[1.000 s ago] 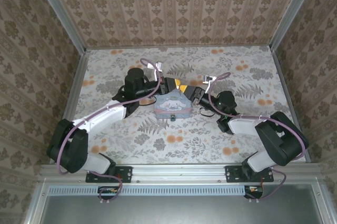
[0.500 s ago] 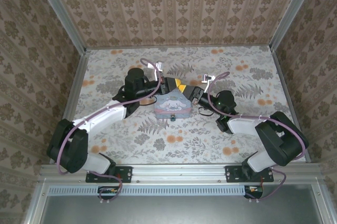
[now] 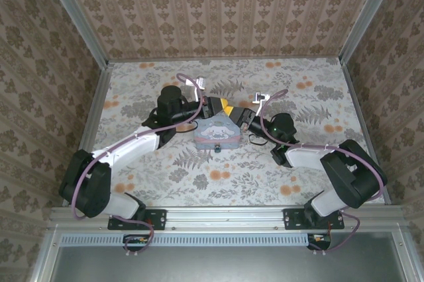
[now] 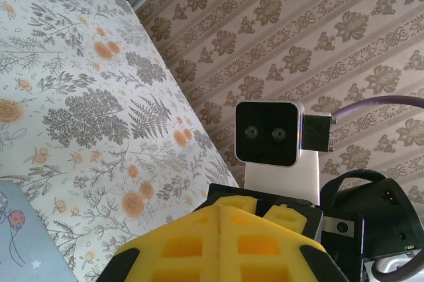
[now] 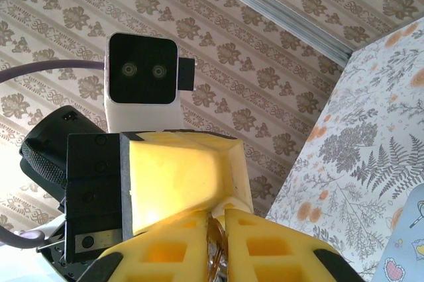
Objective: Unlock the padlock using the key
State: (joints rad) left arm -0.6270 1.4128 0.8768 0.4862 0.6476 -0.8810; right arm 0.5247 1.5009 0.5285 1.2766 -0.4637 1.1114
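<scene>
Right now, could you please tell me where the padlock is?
In the top view, the padlock sits mid-table at the near edge of the pastel tin, on the side facing the arm bases.

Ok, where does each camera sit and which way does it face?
Top external: above and behind the bases, looking down on the table; left arm and right arm meet at the tin box.
Left wrist: on the left arm, facing the wall; left pincer shut, right wrist camera beyond.
Right wrist: mirrored; right pincer gripping the key, left wrist camera beyond.
Shared: wrist views face each other.
</scene>
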